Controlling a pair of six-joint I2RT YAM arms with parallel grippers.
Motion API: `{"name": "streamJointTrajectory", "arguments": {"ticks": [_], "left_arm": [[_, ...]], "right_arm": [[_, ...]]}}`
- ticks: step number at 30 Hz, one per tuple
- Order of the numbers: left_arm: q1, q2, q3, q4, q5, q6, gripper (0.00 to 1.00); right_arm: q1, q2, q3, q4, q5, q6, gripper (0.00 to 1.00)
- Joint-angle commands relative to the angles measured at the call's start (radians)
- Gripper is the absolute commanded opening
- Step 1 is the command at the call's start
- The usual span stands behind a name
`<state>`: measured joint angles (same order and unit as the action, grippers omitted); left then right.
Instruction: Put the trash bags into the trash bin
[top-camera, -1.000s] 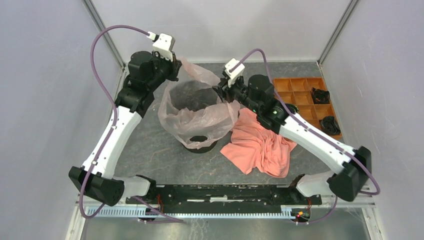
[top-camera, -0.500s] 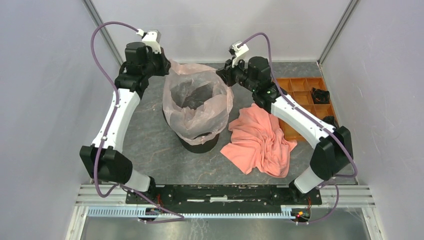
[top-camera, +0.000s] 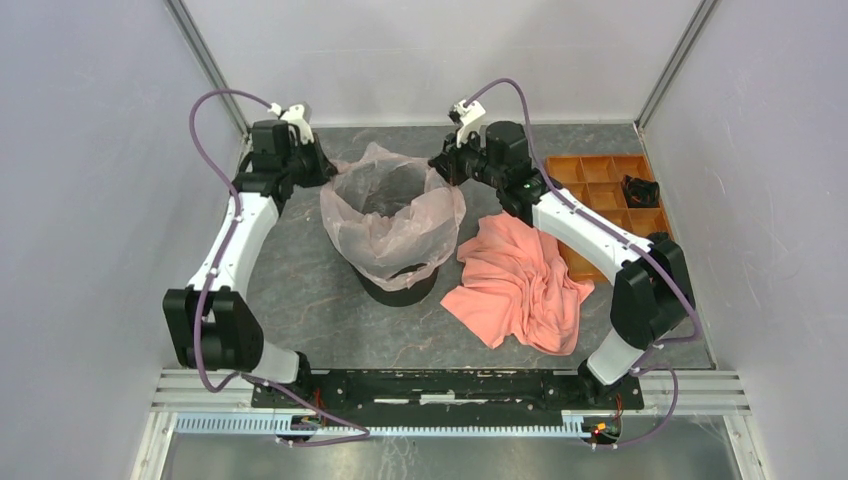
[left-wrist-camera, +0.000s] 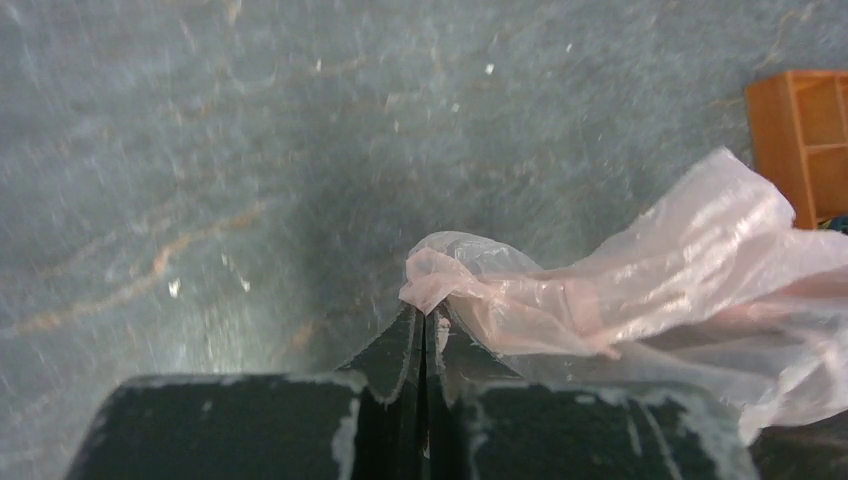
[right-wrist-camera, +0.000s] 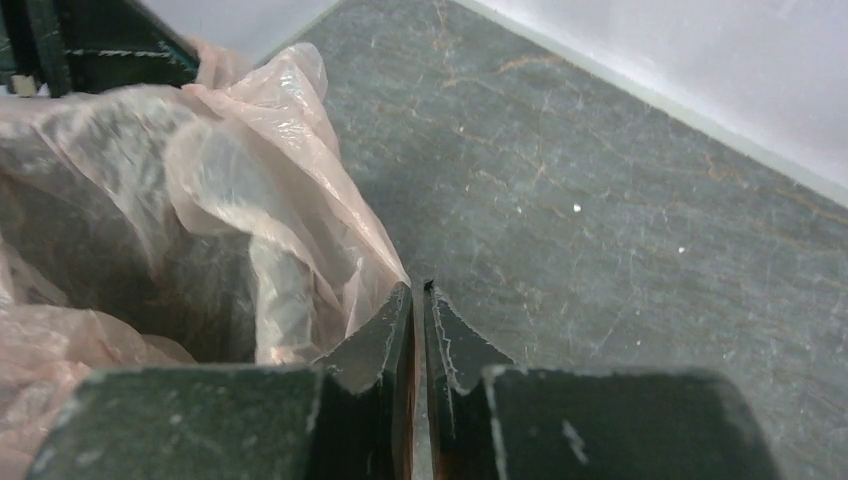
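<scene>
Overhead first. Trash bag (top-camera: 392, 215), pale pink and see-through, is draped over the black trash bin (top-camera: 400, 290) with its mouth spread open. Film hangs down the outside and only the bin's foot shows. Left gripper (top-camera: 308, 166) is at the bag's far-left edge and right gripper (top-camera: 446, 168) at its far-right edge. Judgement: bag is lined over the bin. What remains is seating the film down inside and round the rim, then letting go. Coral cloth (top-camera: 520, 285) lies crumpled just right of the bin. Orange tray (top-camera: 600, 172) sits further right with small black items (top-camera: 640, 190) in two compartments. Table (top-camera: 300, 300) is dark grey and mottled. Pale walls enclose it on three sides.

Left wrist: jaws fully closed, a fold of pink film pinched at the tips.

Right wrist: jaws closed to a thin slit. Bag edge runs right up to the fingertips (right-wrist-camera: 403, 296) and looks caught there, though the pinch itself is not clearly visible.
</scene>
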<state>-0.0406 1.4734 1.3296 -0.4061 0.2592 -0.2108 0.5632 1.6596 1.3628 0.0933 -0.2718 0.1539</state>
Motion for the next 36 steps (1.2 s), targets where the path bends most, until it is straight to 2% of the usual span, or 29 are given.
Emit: {"name": "streamJointTrajectory", "arguments": {"ticks": [1,8,14,17,24,29,33,36], "left_arm": [[0.011,-0.112,-0.105,0.043,-0.080,-0.067,0.02],[0.011,-0.278,-0.279,0.096,-0.135,-0.100,0.02],[0.012,-0.461,-0.531,0.251,-0.173,-0.227,0.02],[0.013,-0.542,-0.630,0.313,-0.180,-0.300,0.02],[0.013,-0.676,-0.851,0.451,-0.199,-0.495,0.02],[0.013,-0.675,-0.906,0.498,-0.202,-0.513,0.02],[0.013,-0.642,-0.943,0.503,-0.255,-0.495,0.02],[0.013,-0.662,-0.980,0.569,-0.221,-0.501,0.02]], "right_arm": [[-0.011,-0.006,-0.050,0.038,-0.024,0.001,0.14],[-0.012,0.008,-0.067,0.041,-0.033,0.002,0.21],[-0.014,0.053,0.033,-0.086,-0.006,-0.037,0.37],[-0.013,0.057,0.063,-0.143,-0.009,-0.047,0.38],[-0.013,0.034,-0.011,-0.038,-0.075,0.034,0.33],[-0.013,0.053,-0.009,-0.033,-0.078,0.043,0.34],[-0.015,0.044,0.019,-0.122,-0.001,-0.002,0.46],[-0.014,0.001,0.056,-0.230,0.058,-0.049,0.64]]}}
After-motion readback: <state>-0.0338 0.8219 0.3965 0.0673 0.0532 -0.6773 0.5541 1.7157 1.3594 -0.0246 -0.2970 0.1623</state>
